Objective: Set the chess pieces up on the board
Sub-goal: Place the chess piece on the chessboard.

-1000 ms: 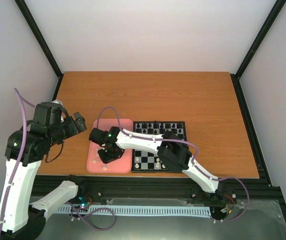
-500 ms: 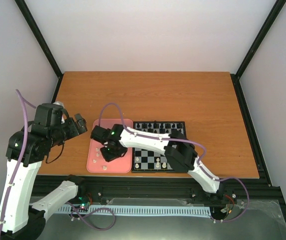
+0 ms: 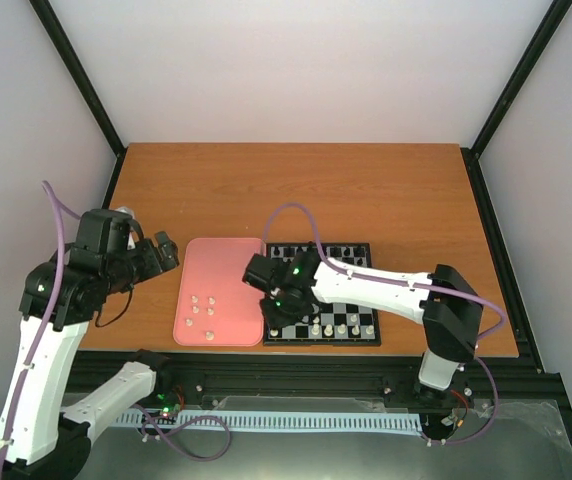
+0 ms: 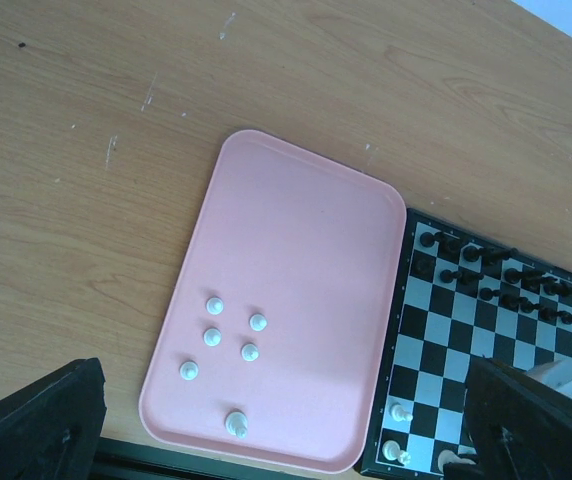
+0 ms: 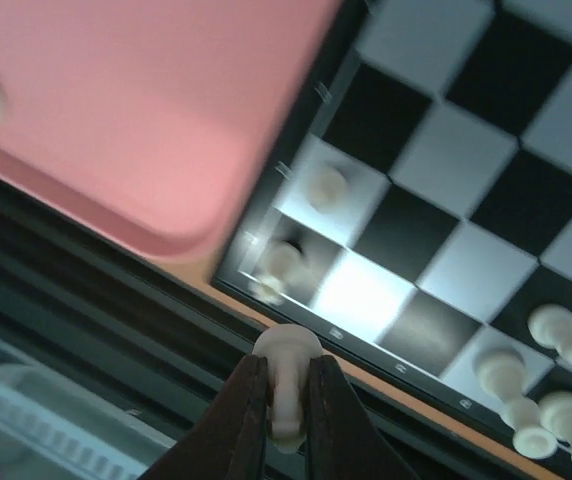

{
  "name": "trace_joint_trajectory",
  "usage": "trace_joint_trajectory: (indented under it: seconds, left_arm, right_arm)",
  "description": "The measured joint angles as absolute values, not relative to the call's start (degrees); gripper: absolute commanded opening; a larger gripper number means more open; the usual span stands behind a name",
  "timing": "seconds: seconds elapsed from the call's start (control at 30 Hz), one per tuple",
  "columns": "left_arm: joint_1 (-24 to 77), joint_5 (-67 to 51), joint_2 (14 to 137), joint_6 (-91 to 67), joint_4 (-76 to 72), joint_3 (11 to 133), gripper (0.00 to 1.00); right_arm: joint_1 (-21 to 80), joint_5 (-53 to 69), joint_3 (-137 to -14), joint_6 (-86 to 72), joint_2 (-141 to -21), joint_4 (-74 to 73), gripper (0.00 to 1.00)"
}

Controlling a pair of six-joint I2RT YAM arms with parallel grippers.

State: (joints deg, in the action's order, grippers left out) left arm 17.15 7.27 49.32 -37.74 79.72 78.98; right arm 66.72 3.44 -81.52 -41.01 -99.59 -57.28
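Fingers (image 4: 36, 430) of the left gripper (image 3: 163, 250) are standing wide apart with nothing between them, and that gripper is hanging above the wooden table (image 3: 366, 190), just left of the pink tray (image 3: 221, 262). The tray is lying flat with its right edge just beside the board (image 4: 436, 350). Six cream-white pieces (image 4: 250, 352) are sitting in a loose cluster in the tray's near half, apart from one another, while its far half is showing bare pink.

The board is lying right of the tray, near the table's front edge. Black pieces (image 4: 486, 275) are filling its two far rows. White pieces (image 3: 326, 325) are standing along its near rows, two of them on the squares at the near left corner.

The right gripper (image 5: 286, 375) is hovering over that near left corner, the arm reaching across the board from the right. Its jaws are pinching a white piece (image 5: 288, 350) upright by its upper part, the round base showing beyond the fingertips. In the right wrist view the piece is appearing over the board's near border, not touching any square.
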Motion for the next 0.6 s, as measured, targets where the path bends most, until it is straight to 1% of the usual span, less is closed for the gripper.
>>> trace_joint_trajectory:
  seconds: [0.1, 0.2, 0.6]
  left_arm:
    - [17.1, 7.0, 49.3, -37.7, 79.2, 78.7, 1.00]
    - [17.1, 6.6, 49.4, -37.7, 79.1, 78.2, 1.00]
    - [17.1, 5.8, 50.2, -37.7, 78.8, 78.0, 1.00]
  right_arm:
    - [66.5, 3.4, -74.5, -42.2, -98.9, -56.0, 0.03]
    - [66.5, 3.4, -70.4, -43.1, -98.9, -55.4, 0.03]
    - [65.9, 3.3, -67.2, -43.4, -99.0, -49.8, 0.04]
